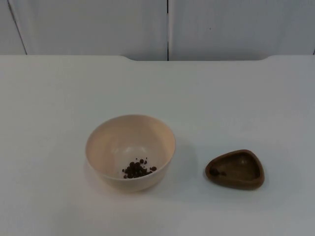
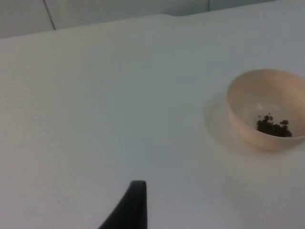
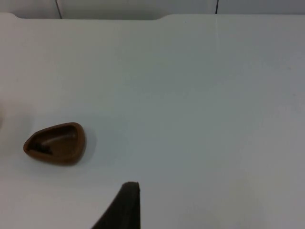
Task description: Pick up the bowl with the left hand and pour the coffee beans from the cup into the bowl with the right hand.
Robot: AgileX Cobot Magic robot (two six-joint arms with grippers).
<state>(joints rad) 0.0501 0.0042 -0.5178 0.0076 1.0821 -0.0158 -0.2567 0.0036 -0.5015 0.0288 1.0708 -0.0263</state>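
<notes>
Nearest to me on the white table [image 1: 59,98] sit the two task pieces. The cream bowl [image 1: 130,152] stands upright left of centre, with a small heap of coffee beans [image 1: 138,169] in its bottom. Just right of it, apart and not touching, lies the brown wooden cup [image 1: 235,169], a rounded three-cornered dish, with a few dark beans at its left end. From the left wrist I see the bowl [image 2: 267,109] well away from the left gripper's fingertip [image 2: 131,205]. From the right wrist, the cup [image 3: 55,143] lies apart from the right gripper's fingertip [image 3: 125,205]. I cannot tell either gripper's opening; neither holds anything I can see.
</notes>
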